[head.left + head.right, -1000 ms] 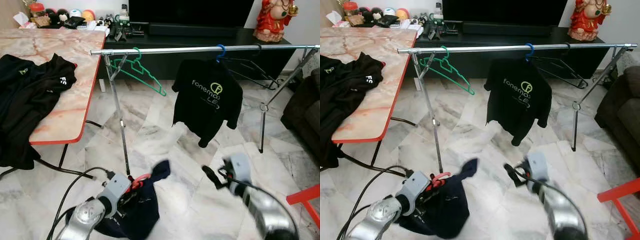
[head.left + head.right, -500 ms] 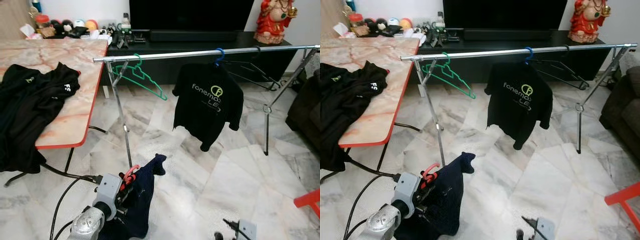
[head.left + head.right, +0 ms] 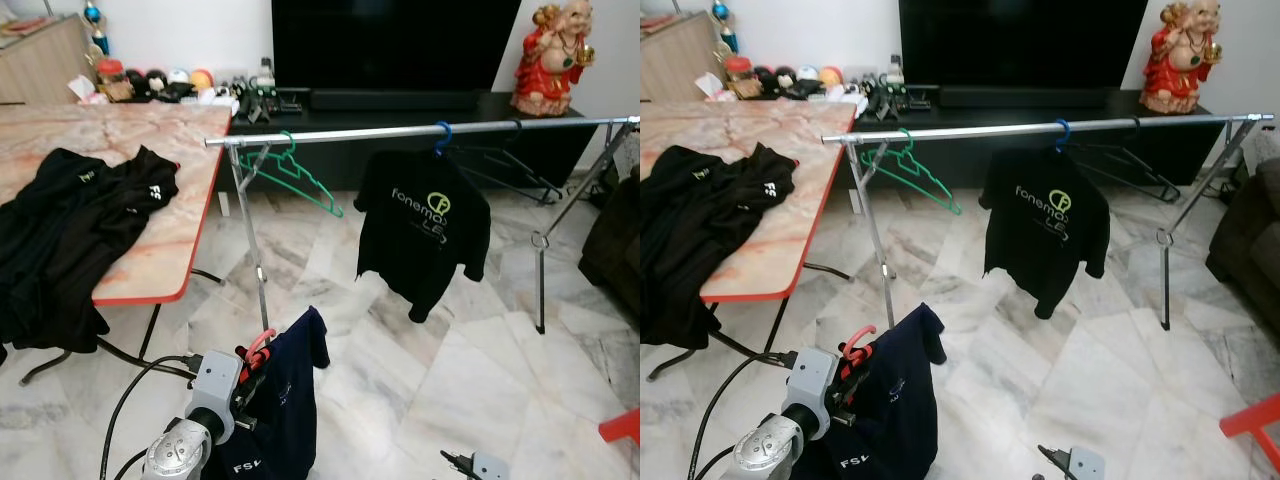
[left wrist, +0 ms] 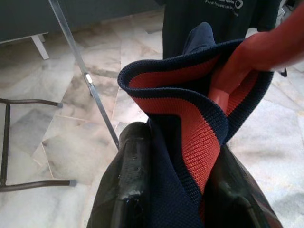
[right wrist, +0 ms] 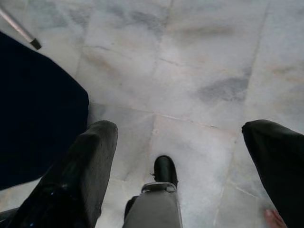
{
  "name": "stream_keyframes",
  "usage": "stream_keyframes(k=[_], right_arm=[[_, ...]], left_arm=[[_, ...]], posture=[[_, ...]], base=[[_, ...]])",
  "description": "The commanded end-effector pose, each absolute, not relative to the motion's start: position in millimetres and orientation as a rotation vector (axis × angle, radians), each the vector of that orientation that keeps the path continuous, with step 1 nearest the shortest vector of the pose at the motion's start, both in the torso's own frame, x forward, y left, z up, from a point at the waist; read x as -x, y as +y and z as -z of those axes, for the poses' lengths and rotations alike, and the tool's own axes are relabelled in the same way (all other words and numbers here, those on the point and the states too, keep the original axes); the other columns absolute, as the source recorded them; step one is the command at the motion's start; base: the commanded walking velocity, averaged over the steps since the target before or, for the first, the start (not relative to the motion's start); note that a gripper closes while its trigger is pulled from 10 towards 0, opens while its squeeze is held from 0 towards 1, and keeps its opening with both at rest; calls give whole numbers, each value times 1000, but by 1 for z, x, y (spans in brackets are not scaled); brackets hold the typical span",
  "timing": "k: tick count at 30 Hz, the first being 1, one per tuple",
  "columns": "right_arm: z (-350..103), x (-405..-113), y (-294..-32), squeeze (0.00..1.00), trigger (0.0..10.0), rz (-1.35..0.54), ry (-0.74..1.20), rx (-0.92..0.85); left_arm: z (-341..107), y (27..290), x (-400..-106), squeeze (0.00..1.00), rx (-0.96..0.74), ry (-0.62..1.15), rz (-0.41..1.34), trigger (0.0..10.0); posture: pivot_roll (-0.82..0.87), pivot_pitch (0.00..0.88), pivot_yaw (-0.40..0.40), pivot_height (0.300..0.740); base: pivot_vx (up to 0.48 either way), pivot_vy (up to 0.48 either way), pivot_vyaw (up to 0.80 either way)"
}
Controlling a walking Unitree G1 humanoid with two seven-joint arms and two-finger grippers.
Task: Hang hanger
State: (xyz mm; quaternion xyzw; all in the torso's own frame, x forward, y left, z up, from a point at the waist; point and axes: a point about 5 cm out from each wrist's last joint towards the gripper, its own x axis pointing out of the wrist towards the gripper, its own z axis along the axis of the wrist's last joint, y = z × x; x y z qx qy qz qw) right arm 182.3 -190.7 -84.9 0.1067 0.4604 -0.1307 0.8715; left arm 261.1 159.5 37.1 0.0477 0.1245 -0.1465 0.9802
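My left gripper [image 3: 248, 377] is shut on a red hanger [image 3: 257, 347] that carries a navy shirt [image 3: 285, 400], low in front of me. In the left wrist view its black fingers [image 4: 135, 175] pinch the shirt's navy and red collar [image 4: 190, 128] against the hanger [image 4: 251, 52]. The silver rail [image 3: 420, 131] runs across ahead, above the gripper. On it hang an empty green hanger [image 3: 300, 176], a black printed T-shirt [image 3: 425, 225] on a blue hanger [image 3: 441, 105], and a black hanger [image 3: 510, 160]. My right gripper [image 5: 183, 142] hangs open over bare floor.
A marble-top table [image 3: 150, 297] with black garments [image 3: 60, 215] stands at the left, close to the rack's left leg [image 3: 250, 250]. A dark TV console [image 3: 400, 100] lies behind the rail. The rack's right leg [image 3: 540, 270], a sofa edge [image 3: 615, 250] and a red frame [image 3: 622, 425] are at the right. A cable [image 3: 140, 385] loops from my left gripper back to its arm.
The camera has shifted, so the rack sits slightly differently in the picture. My right arm has dropped from mid-picture to the bottom edge. The left gripper keeps the hanger and shirt.
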Motion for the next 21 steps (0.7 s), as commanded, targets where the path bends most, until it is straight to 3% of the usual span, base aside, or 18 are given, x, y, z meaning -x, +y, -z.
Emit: stream_keyframes(k=[1, 21], right_arm=[[87, -179, -189, 0, 10000, 268, 978, -214], [89, -173, -193, 0, 10000, 279, 990, -218]], left_arm=[[-45, 160, -263, 0, -92, 222, 300, 10000], [-43, 171, -247, 0, 34, 273, 272, 10000]], posture=[[49, 5, -1, 740], [64, 33, -6, 740]], base=[[371, 0, 0], [421, 0, 0]])
